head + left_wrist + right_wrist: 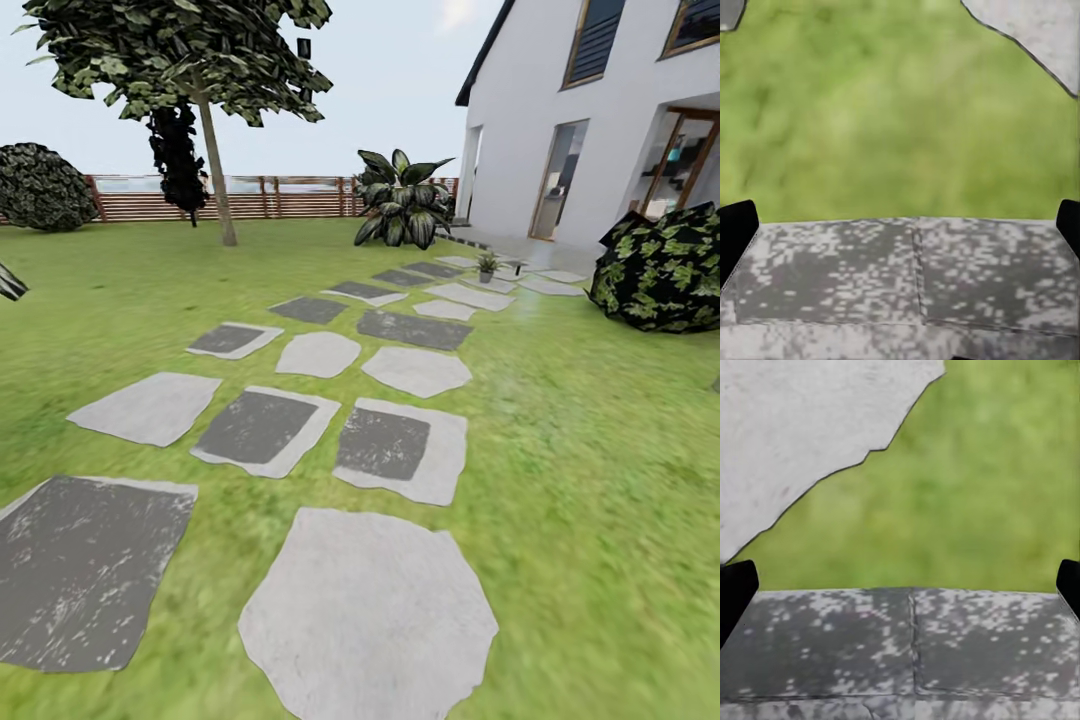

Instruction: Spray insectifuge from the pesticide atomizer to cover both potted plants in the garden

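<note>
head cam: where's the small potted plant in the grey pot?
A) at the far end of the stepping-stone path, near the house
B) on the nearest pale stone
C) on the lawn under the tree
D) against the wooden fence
A: the small potted plant stands among the farthest stepping stones, close to the white house, well clear of the tree and fence.

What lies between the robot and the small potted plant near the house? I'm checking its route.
In the head view, a path of grey stepping stones set in the lawn runs up to the potted plant.
</note>
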Available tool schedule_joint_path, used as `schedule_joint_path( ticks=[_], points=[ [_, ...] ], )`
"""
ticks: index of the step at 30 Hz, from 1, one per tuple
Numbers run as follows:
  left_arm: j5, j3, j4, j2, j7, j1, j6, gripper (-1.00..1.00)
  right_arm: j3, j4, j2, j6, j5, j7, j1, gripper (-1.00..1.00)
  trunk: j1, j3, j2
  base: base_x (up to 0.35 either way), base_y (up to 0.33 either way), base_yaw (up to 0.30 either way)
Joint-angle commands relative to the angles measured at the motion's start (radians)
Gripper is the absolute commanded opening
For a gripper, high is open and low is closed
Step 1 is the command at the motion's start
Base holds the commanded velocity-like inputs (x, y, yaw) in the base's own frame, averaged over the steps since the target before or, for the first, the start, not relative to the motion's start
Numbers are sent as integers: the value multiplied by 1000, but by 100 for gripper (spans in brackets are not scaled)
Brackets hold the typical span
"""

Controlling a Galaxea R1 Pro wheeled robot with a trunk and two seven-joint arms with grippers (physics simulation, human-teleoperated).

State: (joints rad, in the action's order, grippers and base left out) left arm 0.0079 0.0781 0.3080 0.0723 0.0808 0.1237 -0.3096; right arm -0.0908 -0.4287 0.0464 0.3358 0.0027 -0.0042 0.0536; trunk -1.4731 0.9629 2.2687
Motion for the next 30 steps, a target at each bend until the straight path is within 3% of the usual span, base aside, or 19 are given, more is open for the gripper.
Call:
schedule_joint_path(
  ticks=[1, 18, 30],
  points=[
    [1, 2, -1, 0, 0, 1, -3, 100, -1, 1, 0, 3, 0, 0, 1, 100, 0, 1, 0, 336, 0, -7],
    [1, 2, 0, 0, 0, 1, -4, 100, -1, 1, 0, 3, 0, 0, 1, 100, 0, 1, 0, 336, 0, -3],
    [1, 2, 0, 0, 0, 1, -5, 100, -1, 1, 0, 3, 0, 0, 1, 100, 0, 1, 0, 336, 0, -209]
  ],
)
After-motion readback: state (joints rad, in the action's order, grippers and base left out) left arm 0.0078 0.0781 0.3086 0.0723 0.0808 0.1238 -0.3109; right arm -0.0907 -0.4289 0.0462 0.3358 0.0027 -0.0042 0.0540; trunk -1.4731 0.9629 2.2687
